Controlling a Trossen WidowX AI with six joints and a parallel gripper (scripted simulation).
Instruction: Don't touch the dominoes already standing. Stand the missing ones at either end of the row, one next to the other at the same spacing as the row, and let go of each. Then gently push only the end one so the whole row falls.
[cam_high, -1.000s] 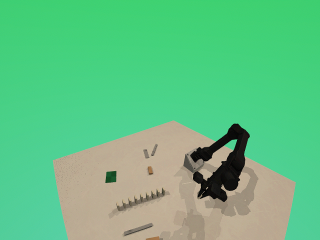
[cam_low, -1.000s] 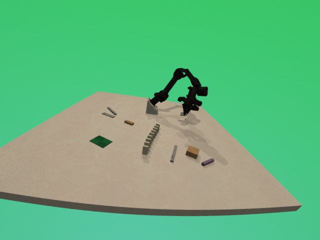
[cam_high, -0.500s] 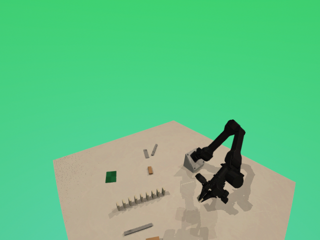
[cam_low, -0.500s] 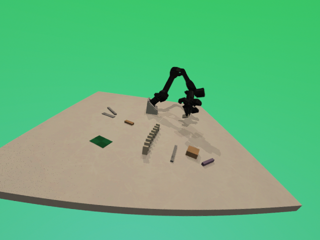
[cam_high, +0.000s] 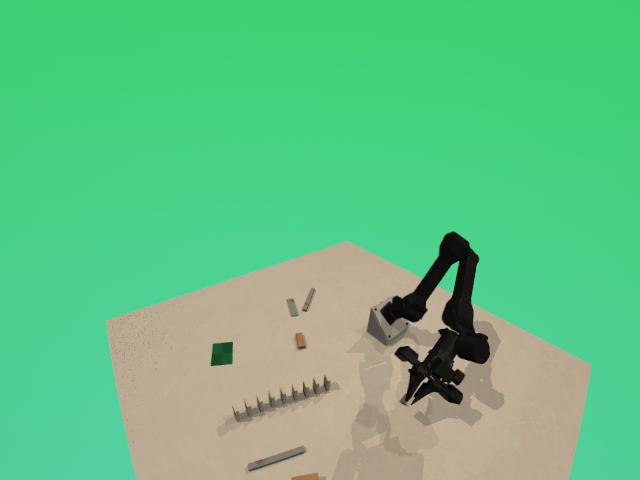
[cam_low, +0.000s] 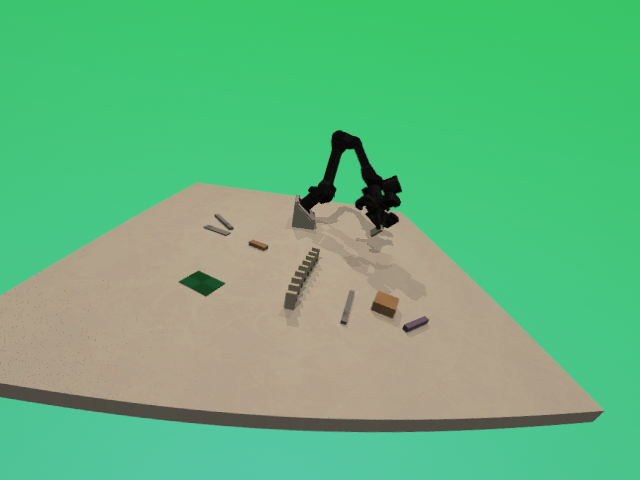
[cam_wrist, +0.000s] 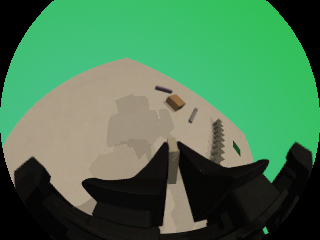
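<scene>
Several thin beige dominoes stand upright in a straight, evenly spaced row (cam_high: 282, 396) (cam_low: 301, 279) (cam_wrist: 216, 141). My gripper (cam_high: 409, 400) (cam_low: 379, 229) (cam_wrist: 171, 145) is shut on a domino (cam_high: 405, 400) (cam_low: 375, 233) (cam_wrist: 172, 162) and holds it above the table, off to the right of the row in the top view. In the wrist view the held domino sticks out between the fingertips, and the row stands to its right. The fingers hide part of the held domino. No other loose domino can be made out.
A grey bar (cam_high: 276, 458) (cam_low: 347, 307) (cam_wrist: 193, 115), an orange-brown block (cam_low: 385, 304) (cam_wrist: 175, 102) and a purple bar (cam_low: 415, 324) (cam_wrist: 163, 89) lie on one side of the row. A green square (cam_high: 222, 353) (cam_low: 202, 283), a small orange block (cam_high: 300, 341) (cam_low: 257, 244) and two grey strips lie on the other.
</scene>
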